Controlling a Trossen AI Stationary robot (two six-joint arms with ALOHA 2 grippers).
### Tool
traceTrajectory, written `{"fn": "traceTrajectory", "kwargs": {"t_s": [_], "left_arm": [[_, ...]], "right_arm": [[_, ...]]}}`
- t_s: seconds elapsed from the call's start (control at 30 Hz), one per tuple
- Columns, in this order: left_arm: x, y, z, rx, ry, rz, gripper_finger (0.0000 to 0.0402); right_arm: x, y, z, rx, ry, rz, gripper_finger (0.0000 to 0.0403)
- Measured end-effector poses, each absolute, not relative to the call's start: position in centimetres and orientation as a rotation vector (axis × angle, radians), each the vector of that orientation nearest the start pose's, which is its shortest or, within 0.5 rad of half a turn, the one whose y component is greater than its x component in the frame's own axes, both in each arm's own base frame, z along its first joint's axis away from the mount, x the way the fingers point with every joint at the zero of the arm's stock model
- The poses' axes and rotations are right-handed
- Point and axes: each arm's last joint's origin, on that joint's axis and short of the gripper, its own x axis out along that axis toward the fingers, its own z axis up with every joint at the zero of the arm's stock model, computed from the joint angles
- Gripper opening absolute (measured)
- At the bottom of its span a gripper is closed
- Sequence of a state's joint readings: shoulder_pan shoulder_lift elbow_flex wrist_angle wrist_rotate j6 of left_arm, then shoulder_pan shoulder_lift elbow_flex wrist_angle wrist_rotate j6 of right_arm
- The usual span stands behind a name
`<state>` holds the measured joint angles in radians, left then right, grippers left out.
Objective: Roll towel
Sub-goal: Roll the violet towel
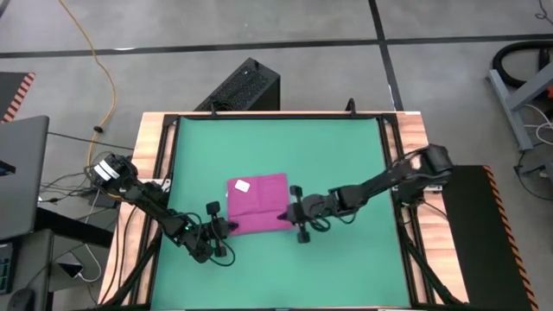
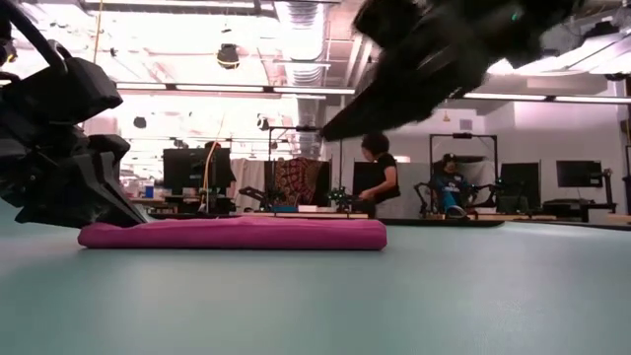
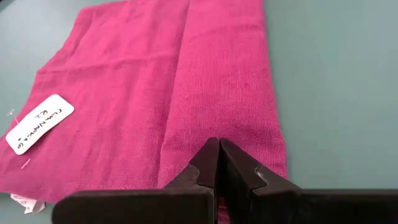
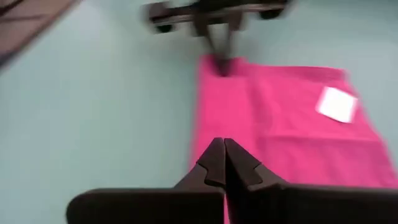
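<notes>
Towel (image 1: pixel 257 205) lies flat between both arms, right gripper (image 1: pixel 287 216) raised above the table, left gripper pinching a near-edge corner, fingers pressed together.

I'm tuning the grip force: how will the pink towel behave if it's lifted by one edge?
The towel lies flat and folded on the green mat, so it is probably floppy and would sag. The woven nap suggests it won't slip easily. Only the left pincer is shut on its near edge, so it looks thin and light.
</notes>
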<state>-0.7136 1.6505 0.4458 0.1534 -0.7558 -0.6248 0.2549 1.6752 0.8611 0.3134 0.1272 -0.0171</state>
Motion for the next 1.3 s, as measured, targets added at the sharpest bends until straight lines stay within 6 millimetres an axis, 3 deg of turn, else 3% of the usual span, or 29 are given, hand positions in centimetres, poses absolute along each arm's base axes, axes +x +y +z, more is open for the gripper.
{"fn": "traceTrajectory", "kwargs": {"t_s": [0.13,0.27,0.4,0.5,0.9,1.3], "left_arm": [[18.6,-13.5,8.2,0.103,0.714,0.274,0.0],[18.6,-13.4,8.2,0.105,0.713,0.276,0.0],[18.6,-13.4,8.2,0.107,0.713,0.278,0.0],[18.5,-13.4,8.2,0.107,0.713,0.28,0.0],[18.5,-13.4,8.1,0.099,0.712,0.286,0.0],[18.5,-13.4,8.1,0.11,0.717,0.283,0.0]], "right_arm": [[31.6,9.4,19.8,-0.135,0.548,0.245,0.0051],[30.8,10.6,19.8,-0.209,0.572,0.296,0.0145],[31.5,11.0,18.0,-0.344,0.589,0.258,0.0256],[32.4,11.0,16.2,-0.41,0.587,0.259,0.0306],[33.8,8.6,13.6,-0.421,0.645,0.194,0.0313],[34.3,7.6,9.8,-0.388,0.728,0.137,0.0312]]}}
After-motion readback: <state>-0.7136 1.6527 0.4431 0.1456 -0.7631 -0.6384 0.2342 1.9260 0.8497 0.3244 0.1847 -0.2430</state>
